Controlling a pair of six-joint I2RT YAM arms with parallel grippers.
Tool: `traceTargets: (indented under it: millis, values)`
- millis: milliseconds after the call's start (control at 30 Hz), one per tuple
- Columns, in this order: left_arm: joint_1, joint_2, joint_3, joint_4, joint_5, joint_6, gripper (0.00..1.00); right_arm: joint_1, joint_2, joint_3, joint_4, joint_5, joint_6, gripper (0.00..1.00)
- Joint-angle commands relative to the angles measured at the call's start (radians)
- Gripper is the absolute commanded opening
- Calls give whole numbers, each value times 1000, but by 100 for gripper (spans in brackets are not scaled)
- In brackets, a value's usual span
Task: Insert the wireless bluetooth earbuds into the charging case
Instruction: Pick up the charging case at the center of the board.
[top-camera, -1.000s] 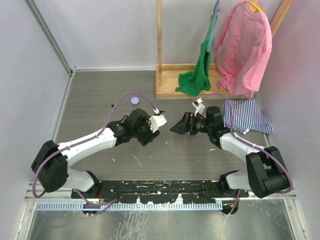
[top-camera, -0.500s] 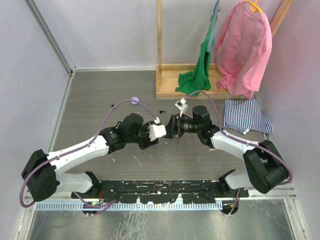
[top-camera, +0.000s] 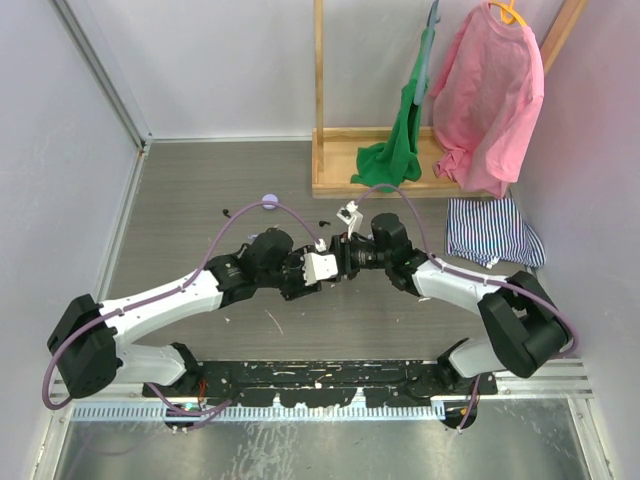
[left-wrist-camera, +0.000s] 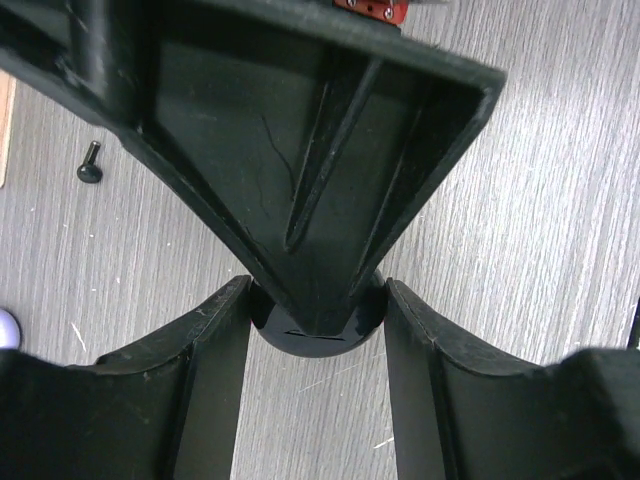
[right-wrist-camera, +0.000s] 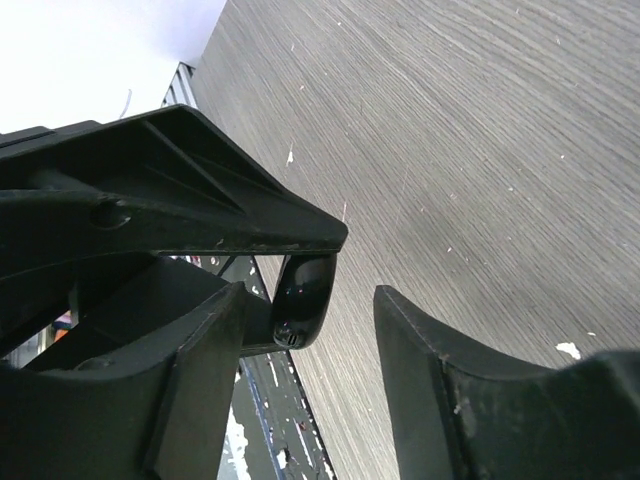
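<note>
A: Item: charging case (left-wrist-camera: 316, 338), a black, glossy, round puck. It is clamped between the fingers of the left gripper (left-wrist-camera: 317, 300). The right gripper (right-wrist-camera: 310, 292) sits part-open astride it, its far finger not touching.

B: Handling: the curved shell is slick and probably slips, so seat the pads squarely before squeezing. Two black earbuds (left-wrist-camera: 90, 162), tiny and stemmed, lie loose on the woodgrain table (left-wrist-camera: 520, 250).

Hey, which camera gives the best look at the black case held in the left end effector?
Right wrist view: the black case shows its glossy rim plainly. Left wrist view shows only its lower curve behind the right end effector. Top view hides it between the arms.
</note>
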Motion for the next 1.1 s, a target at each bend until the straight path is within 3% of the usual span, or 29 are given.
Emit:
traceTargets:
  millis: [0,133,267,433,700,833,1067]
  values:
    - [-7,-1,43,23,10,21,46,17,16,50,-1,11,-30,57]
    - [-8,0,48,15,8,24,47,33,31,72,-33,10,-56,49]
    - [-8,0,51,6,4,25,50,34,36,91,-66,7,-85,35]
    - [-8,-10,40,8,-36,19,60,35,9,109,-107,16,-135,17]
    - [-7,-70,-13,118,-163,-96,76,2,-52,87,-67,50,-146,11]
    - [16,-121,-61,199,-185,-193,81,-49,-88,41,54,26,-94,10]
    - [162,-220,-163,407,25,-504,82,-107,-130,-63,296,9,8,10]
